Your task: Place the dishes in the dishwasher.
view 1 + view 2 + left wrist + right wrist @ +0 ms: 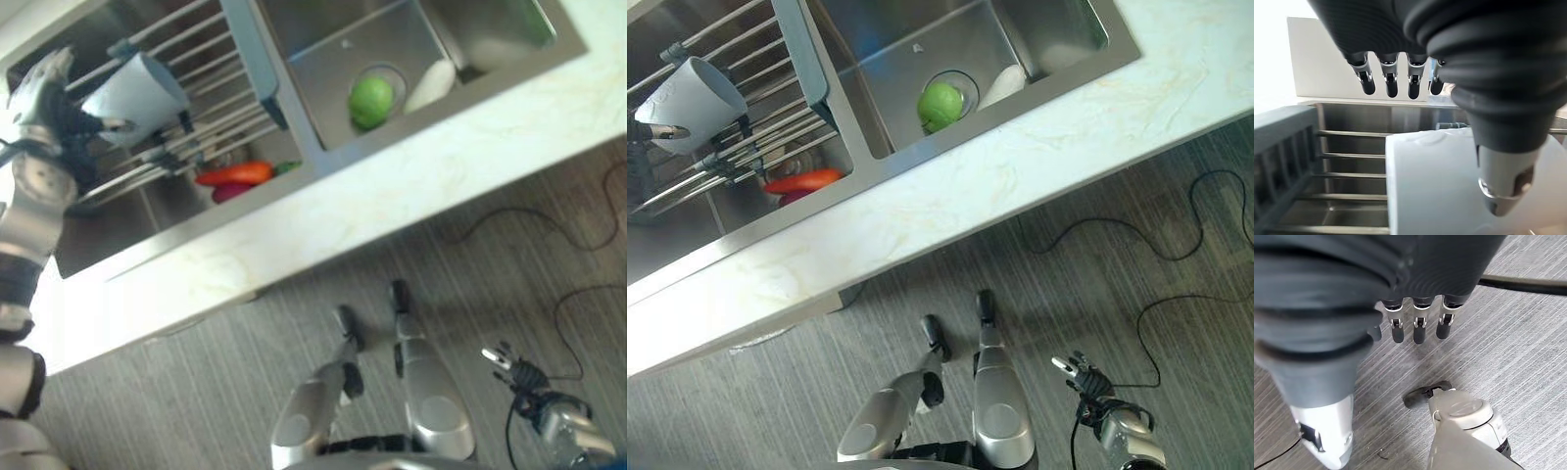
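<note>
So I'm looking down through the head cameras at a pale marble-look counter [411, 186] with a double steel sink [343, 88] set into it. The white cup [137, 93] is lying on its side on the grey rod rack [196, 127] that's spanning the left basin, open mouth pointing away from my left hand [39, 88].

That hand is sitting right beside the cup. In the left wrist view, the fingers [1391, 81] are hanging straight and spread above the cup [1449, 186] while the thumb [1503, 181] is coming down over its white side. I can't tell for sure whether the thumb is touching it; nothing is curling round it, so I'm calling the hand relaxed and not gripping.

Under the rack, down in the left basin, an orange carrot [235, 173] is lying next to something dark red [231, 191] and a bit of green [287, 167]. Over in the right basin a green apple [371, 100] is sitting on the drain, with a white rounded piece [431, 85] just beside it.

My right hand [1078, 372] is dangling low over the grey striped floor [803, 392], well away from the counter. In its wrist view the fingers [1419, 328] are straight and apart, holding nothing.
</note>
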Tool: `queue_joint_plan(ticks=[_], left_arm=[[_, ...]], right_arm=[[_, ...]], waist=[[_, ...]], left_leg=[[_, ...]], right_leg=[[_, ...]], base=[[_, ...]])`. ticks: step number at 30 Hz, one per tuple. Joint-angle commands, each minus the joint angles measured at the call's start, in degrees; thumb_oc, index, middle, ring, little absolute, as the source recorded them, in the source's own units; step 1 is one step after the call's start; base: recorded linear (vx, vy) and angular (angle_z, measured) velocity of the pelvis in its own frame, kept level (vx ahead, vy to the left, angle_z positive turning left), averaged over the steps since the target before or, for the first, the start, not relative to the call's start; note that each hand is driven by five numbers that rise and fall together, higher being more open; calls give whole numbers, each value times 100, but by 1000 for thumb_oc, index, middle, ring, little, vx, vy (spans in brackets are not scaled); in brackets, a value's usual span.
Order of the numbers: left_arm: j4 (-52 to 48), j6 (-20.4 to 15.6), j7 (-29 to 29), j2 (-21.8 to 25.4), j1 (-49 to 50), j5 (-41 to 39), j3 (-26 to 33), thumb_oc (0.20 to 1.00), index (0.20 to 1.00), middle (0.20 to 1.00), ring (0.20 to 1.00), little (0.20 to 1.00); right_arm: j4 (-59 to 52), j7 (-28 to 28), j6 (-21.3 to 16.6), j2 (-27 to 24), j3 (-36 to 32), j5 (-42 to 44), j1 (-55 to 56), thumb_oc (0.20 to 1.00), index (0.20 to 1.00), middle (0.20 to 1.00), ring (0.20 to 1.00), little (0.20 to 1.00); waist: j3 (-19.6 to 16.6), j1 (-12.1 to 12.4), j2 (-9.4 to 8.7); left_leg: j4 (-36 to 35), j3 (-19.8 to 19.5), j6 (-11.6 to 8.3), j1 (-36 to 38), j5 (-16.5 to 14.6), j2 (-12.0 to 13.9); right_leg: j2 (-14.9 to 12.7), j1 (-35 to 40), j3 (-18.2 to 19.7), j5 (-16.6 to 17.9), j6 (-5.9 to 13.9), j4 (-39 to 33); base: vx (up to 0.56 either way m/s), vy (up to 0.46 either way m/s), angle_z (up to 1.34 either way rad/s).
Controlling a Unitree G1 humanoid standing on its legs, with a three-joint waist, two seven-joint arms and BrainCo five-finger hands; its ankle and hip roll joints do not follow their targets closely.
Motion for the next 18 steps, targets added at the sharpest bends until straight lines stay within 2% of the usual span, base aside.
queue_joint_plan(ticks=[1,9,10,11,12,18], left_arm=[[315,43,68,321,-529,336,118,1000,1000,1000,1000,1000],[247,-150,-1004,187,-605,67,-141,1000,1000,1000,1000,1000],[204,-69,-1161,170,-646,21,-185,1000,1000,1000,1000,1000],[191,-21,-1326,149,-636,-89,-219,667,667,667,667,667],[211,63,-1417,95,-648,-104,-230,1000,1000,1000,1000,1000],[440,172,-1726,59,-601,-296,-292,1000,1000,1000,1000,1000]], right_arm=[[-154,28,-28,-180,-63,140,458,1000,1000,1000,1000,1000],[-206,19,-34,-278,-132,101,437,1000,1000,1000,1000,1000],[-204,49,-53,-299,-169,77,464,1000,1000,1000,1000,1000],[-234,48,-70,-328,-177,29,471,1000,1000,1000,1000,1000],[-223,46,-113,-340,-172,11,465,1000,1000,1000,1000,1000],[-297,30,-84,-441,-193,20,497,1000,1000,1000,1000,1000]], waist=[[-129,-134,-45],[-129,-181,31],[-129,-187,45],[-129,-195,66],[-129,-200,85],[-129,-223,123]], left_leg=[[438,-194,-424,-467,48,269],[462,-126,-433,-635,80,270],[456,-117,-430,-644,78,262],[460,-115,-430,-666,83,250],[461,-110,-433,-694,95,248],[438,-94,-454,-777,136,245]], right_leg=[[-983,-310,-133,-197,958,599],[-1028,-514,-80,-137,988,600],[-1035,-530,-79,-134,989,597],[-1041,-551,-72,-124,989,591],[-1049,-583,-64,-120,987,594],[-1077,-700,-59,-115,1001,621]], base=[[10,18,-5],[2,29,-9],[6,42,-6],[3,51,-7],[-2,58,-7],[-8,45,-4]])
